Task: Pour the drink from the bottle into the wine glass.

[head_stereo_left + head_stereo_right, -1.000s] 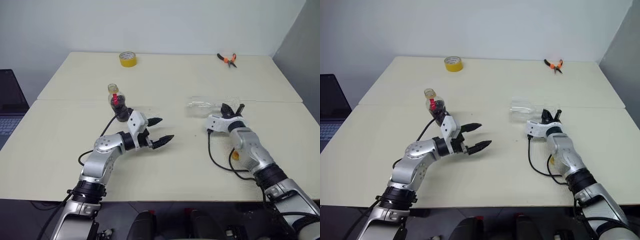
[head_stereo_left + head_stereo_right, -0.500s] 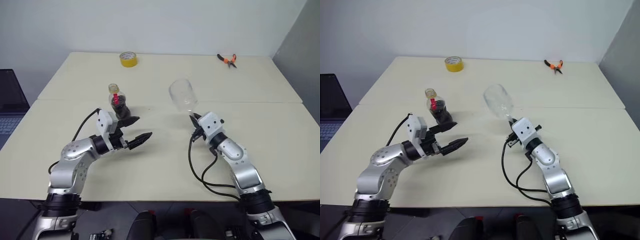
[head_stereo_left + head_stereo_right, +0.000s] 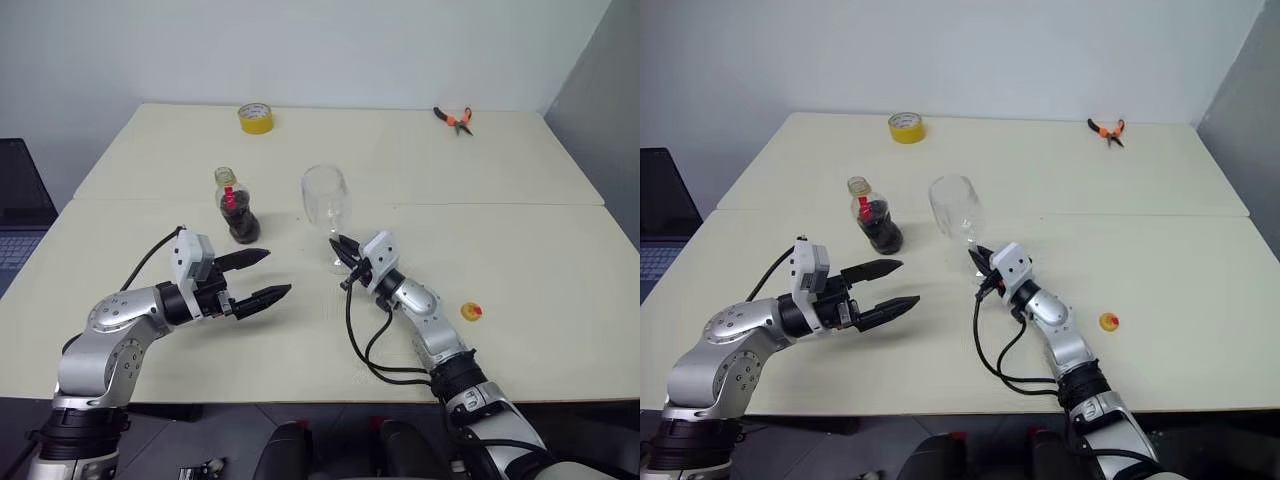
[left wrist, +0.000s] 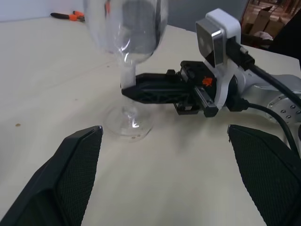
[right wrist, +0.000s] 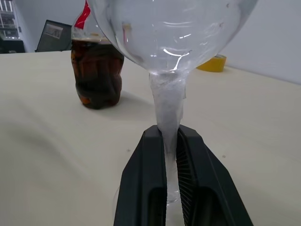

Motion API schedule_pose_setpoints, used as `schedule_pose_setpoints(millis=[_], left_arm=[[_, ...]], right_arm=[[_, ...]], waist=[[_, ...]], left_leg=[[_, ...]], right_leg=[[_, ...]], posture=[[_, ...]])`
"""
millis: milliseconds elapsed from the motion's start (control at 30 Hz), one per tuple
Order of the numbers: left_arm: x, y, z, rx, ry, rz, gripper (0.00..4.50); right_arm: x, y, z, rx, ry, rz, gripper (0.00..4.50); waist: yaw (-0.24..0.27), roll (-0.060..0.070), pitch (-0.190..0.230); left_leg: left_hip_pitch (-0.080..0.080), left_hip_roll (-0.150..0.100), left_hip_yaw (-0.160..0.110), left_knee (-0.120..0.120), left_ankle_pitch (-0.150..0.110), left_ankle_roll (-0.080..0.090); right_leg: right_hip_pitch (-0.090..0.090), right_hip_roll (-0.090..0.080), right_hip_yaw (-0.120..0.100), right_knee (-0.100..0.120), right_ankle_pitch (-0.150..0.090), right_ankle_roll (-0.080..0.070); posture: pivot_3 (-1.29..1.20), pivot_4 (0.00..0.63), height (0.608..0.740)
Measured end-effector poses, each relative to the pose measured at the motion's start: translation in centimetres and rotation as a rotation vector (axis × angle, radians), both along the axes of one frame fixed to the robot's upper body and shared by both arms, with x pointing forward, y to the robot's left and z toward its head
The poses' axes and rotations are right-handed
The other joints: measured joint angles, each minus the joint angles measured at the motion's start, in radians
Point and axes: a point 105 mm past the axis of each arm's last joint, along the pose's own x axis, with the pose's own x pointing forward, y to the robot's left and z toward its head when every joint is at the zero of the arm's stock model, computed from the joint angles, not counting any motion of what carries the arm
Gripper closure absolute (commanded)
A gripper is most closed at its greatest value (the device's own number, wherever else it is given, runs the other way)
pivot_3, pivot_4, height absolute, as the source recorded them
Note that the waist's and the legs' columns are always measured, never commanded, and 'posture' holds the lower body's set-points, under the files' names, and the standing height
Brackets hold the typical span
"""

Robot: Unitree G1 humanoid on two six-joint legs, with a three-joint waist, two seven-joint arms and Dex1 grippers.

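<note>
Right gripper (image 5: 171, 188) clamped on wine glass (image 3: 326, 200) stem — glass upright mid-table, foot at tabletop. Left gripper (image 3: 262, 277) spread wide, empty, just before bottle (image 3: 238, 210) — cola inside, uncapped.

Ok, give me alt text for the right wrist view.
The right gripper is shut on the stem of the empty, upright wine glass above a cream table. Behind stands the bottle of dark drink.

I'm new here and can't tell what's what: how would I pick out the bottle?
Start at the cream table and find the wine glass near its middle. The bottle stands just left of it, stubby, uncapped, half full of dark drink, unlike the empty glass.
</note>
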Motion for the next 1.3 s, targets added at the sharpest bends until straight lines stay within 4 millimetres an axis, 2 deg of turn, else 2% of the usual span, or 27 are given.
schedule_pose_setpoints(millis=[300,533,933,967,1300], left_arm=[[0.2,-0.2,1.0,-0.019,-0.031,-0.010,0.00],[0.5,-0.2,1.1,-0.023,-0.025,0.007,0.00],[0.6,-0.6,1.1,-0.026,-0.013,0.009,0.00],[0.6,-0.7,1.1,-0.025,-0.014,0.008,0.00],[0.7,-1.0,1.1,-0.028,-0.015,0.015,0.00]], right_arm=[[-0.3,0.5,-0.4,0.021,0.023,0.035,4.43],[0.5,0.4,-0.6,0.012,0.040,0.024,4.43],[0.9,-0.6,-1.0,-0.027,0.036,0.009,0.25],[0.9,-0.7,-1.1,-0.037,0.036,0.006,0.02],[1.7,-2.1,-1.9,-0.133,0.031,-0.090,0.02]], waist=[[0.000,0.000,0.000],[0.000,0.000,0.000],[0.000,0.000,0.000],[0.000,0.000,0.000],[0.000,0.000,0.000]], left_leg=[[0.000,0.000,0.000,0.000,0.000,0.000],[0.000,0.000,0.000,0.000,0.000,0.000],[0.000,0.000,0.000,0.000,0.000,0.000],[0.000,0.000,0.000,0.000,0.000,0.000],[0.000,0.000,0.000,0.000,0.000,0.000]], right_leg=[[0.000,0.000,0.000,0.000,0.000,0.000],[0.000,0.000,0.000,0.001,0.000,0.000],[0.000,0.000,0.000,0.001,0.000,0.000],[0.000,0.000,0.000,0.001,0.000,0.000],[0.000,0.000,0.000,0.001,0.000,0.000]], posture=[[0.00,0.150,0.740],[0.00,0.150,0.740],[0.00,0.150,0.740],[0.00,0.150,0.740],[0.00,0.150,0.740]])
